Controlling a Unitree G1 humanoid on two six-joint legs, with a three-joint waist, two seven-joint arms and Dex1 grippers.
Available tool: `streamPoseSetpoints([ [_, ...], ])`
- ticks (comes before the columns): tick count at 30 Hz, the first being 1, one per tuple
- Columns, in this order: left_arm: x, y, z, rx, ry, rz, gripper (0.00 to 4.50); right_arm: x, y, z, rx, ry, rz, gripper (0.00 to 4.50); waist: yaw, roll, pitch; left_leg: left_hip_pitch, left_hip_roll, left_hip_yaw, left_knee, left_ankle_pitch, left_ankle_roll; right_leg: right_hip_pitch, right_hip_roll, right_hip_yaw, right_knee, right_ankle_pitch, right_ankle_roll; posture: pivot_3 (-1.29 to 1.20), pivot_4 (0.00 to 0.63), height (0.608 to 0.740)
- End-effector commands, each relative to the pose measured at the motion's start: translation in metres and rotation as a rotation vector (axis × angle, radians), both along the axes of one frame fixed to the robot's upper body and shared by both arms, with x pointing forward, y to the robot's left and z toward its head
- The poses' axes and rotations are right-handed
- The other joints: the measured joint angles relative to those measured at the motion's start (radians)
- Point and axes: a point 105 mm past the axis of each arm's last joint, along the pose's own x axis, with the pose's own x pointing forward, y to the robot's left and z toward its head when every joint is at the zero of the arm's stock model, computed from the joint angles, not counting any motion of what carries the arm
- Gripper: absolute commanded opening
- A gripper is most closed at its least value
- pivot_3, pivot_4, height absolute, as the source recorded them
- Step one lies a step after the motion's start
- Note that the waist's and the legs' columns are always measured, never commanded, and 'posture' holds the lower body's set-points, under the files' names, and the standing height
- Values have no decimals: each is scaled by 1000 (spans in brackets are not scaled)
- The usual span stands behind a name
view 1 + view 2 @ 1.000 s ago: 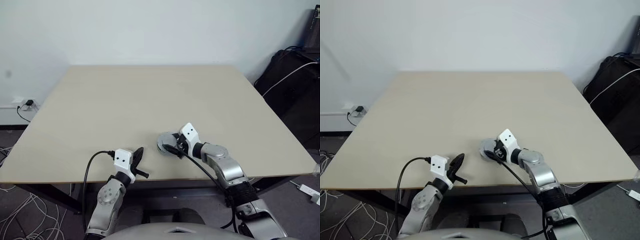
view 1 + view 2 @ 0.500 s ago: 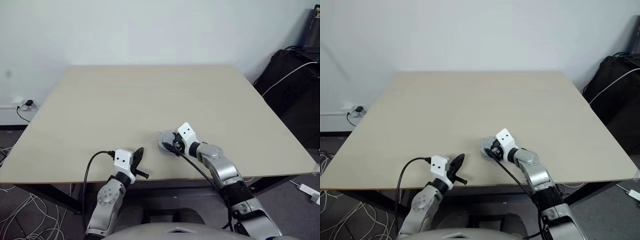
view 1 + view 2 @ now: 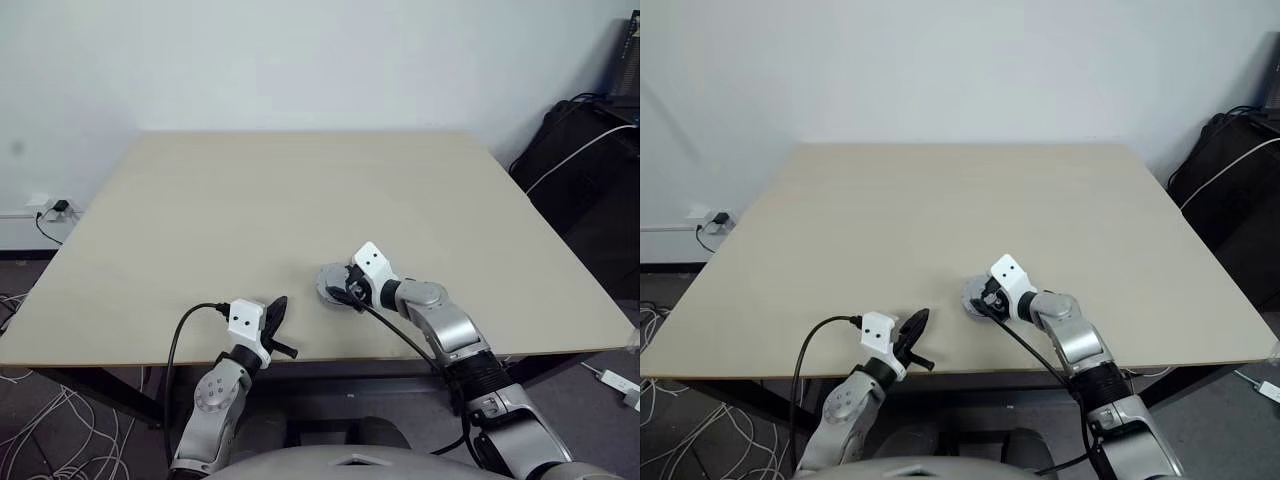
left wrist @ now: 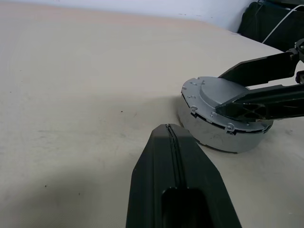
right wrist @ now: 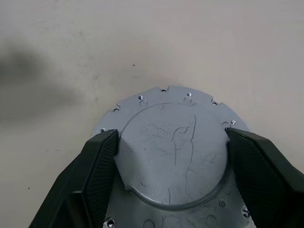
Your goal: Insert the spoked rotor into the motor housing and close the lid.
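Lid sits smooth face up on the motor housing near the worktop front edge. Right hand pinches the lid's raised centre, fingers wide. Left hand pressed together, idle nearby. Judgement: keep lid level, press straight down, then release.

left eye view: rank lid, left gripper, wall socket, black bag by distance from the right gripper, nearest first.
1. lid: between the right gripper fingers, on the table.
2. left gripper: to its left, near table edge.
3. black bag and wall socket: far right and far left, too close to call.
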Motion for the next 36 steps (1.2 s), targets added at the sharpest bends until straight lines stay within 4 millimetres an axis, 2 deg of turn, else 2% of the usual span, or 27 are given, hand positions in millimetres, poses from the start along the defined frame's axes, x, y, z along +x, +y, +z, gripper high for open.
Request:
streamPoseSetpoints([
  [1, 4, -3, 17, -14, -64, -10, 0, -5, -13, -15, -53, 69, -31, 3260, 1, 0, 0, 0, 0, 0, 0, 0, 0, 0, 0, 0, 0, 0, 0, 0, 0, 740],
  [12, 4, -3, 17, -12, -63, -16, 0, -3, -14, -16, -74, 41, -41, 3260, 2, 0, -1, 0, 0, 0, 0, 0, 0, 0, 0, 0, 0, 0, 0, 0, 0, 740],
  [18, 9, -3, 18, 5, -66, -15, 0, -6, -10, -23, -119, 35, -31, 3260, -1, 0, -1, 1, 0, 0, 0, 0, 0, 1, 0, 0, 1, 0, 0, 0, 0, 740],
  [25, 40, -10, 27, 63, -26, -44, 0, -5, -7, -23, -116, 38, -31, 3260, 0, 0, -1, 2, 0, 0, 0, 0, 0, 2, 0, -1, 1, -1, 7, 0, 0, 740],
  [27, 48, -14, 25, 70, 36, -85, 0, -4, -6, -22, -114, 36, -31, 3260, -1, -1, -1, 3, 0, 0, 0, 0, 0, 3, 0, -1, 1, -1, 7, 0, 0, 740],
  [36, 78, -33, 30, -48, 251, -303, 0, -2, -4, -21, -105, 30, -35, 3260, -7, -3, -2, 5, 0, -1, 0, 0, 0, 4, 1, 0, 1, 2, 2, 0, 0, 740],
])
